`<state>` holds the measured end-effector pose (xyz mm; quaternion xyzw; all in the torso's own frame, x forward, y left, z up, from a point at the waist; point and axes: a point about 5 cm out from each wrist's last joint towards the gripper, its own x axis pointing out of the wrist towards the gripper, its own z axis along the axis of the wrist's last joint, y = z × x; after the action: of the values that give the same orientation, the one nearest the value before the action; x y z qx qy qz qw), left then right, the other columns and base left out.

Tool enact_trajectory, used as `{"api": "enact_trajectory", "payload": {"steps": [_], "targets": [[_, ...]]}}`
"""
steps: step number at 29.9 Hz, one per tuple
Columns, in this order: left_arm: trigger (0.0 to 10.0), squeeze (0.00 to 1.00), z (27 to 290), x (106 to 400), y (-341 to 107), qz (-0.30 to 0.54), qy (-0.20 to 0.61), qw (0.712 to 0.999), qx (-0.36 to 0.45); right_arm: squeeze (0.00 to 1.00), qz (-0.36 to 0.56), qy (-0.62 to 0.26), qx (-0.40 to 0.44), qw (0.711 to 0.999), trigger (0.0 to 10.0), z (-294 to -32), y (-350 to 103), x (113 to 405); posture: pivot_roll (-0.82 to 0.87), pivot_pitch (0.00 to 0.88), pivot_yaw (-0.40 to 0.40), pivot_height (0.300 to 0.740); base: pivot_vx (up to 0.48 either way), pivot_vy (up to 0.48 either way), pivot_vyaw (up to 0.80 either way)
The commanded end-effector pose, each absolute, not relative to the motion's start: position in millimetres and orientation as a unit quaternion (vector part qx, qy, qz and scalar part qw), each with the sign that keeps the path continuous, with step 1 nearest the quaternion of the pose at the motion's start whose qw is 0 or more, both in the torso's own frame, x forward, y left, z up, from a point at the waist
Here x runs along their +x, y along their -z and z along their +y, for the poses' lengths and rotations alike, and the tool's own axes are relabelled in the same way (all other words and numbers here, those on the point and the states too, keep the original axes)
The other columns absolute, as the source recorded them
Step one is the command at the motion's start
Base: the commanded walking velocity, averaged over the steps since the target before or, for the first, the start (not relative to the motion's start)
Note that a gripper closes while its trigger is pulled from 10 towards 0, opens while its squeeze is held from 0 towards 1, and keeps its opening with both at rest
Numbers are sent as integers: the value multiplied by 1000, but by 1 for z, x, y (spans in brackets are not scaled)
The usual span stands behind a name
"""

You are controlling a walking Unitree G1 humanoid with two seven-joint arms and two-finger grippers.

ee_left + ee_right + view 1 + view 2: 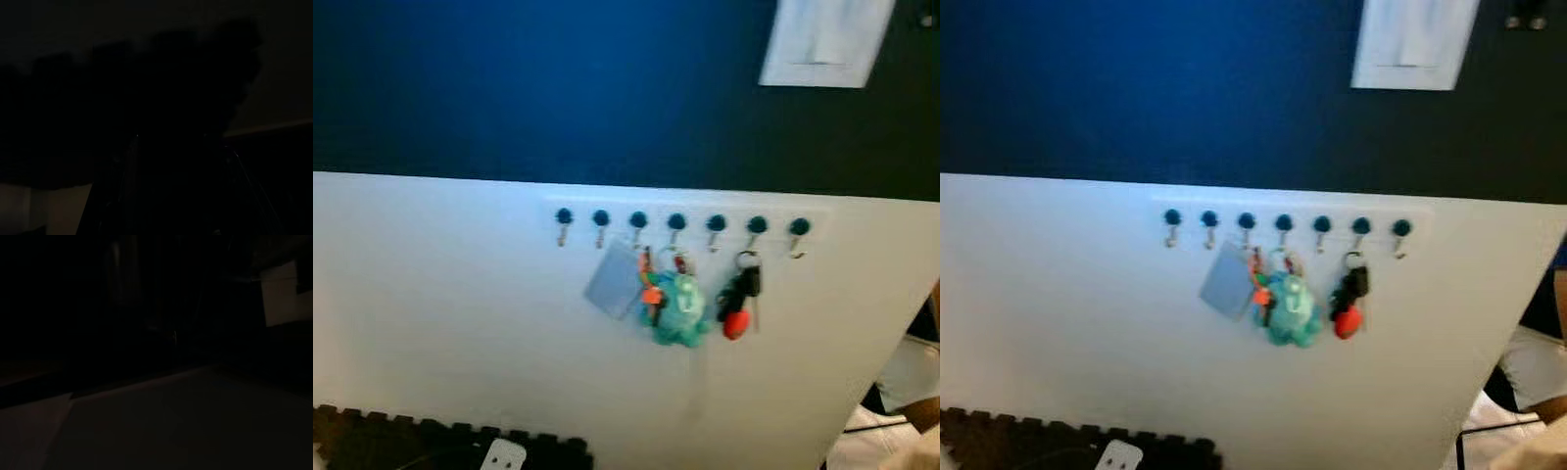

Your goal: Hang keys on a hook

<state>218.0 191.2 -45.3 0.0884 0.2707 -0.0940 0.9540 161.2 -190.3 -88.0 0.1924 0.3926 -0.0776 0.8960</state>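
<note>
A: Across the upper scene, what is the largest surface?

B: A dark blue wall section (538, 78), with a white rectangular wall plate (824, 39) at 1 o'clock. Below it runs a white panel (450, 323) carrying the hardware.

A: What sits at the panel's base?

B: A black foam floor mat with toothed interlocking edge (431, 446) at 7 o'clock, a small white plug-like object (502, 455) lying on it.

A: Locate the hook rail.

B: A row of seven blue-capped metal hooks (676, 227) spans the panel's top, near centre.

A: Where are the keys?

B: Already hanging. From the middle hooks: a grey flat square tag (614, 280), an orange-and-red key fob (651, 294) and a teal plush keychain figure (681, 311), touching one another. At 3 o'clock of these, two hooks over, hangs a black key bunch with a round red fob (738, 304).

A: Gripper condition?

B: Both wrist views are almost black. Left gripper: finger spacing cannot be determined. Right gripper: likewise indeterminate.
</note>
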Motion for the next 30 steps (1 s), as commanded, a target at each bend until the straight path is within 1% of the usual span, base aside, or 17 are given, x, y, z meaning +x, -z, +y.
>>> {"api": "enact_trajectory", "payload": {"steps": [1, 15, 22, 26, 30], "targets": [[10000, 0, 192, 216, 47, 275, 95, 952, 93, 0, 396, 79, 197, 893, 10000, -187, 89, 159, 74, 0, 9, 740, 0, 0, 0], [10000, 0, 190, 215, 48, 279, 87, 951, 100, 0, 398, 73, 187, 895, 10000, -191, 88, 161, 85, 0, -13, 740, 0, 0, 0], [10000, 0, 190, 216, 49, 285, 86, 949, 100, 0, 393, 78, 184, 898, 10000, -191, 87, 166, 87, 0, -5, 740, 0, 0, 0], [10000, 0, 188, 218, 49, 287, 90, 948, 106, 0, 381, 84, 177, 904, 10000, -193, 84, 169, 85, 0, -2, 740, 0, 0, 0], [10000, 0, 190, 219, 48, 288, 93, 946, 114, 0, 342, 83, 170, 920, 10000, -195, 76, 179, 78, 0, 25, 740, 0, 0, 0]]}}
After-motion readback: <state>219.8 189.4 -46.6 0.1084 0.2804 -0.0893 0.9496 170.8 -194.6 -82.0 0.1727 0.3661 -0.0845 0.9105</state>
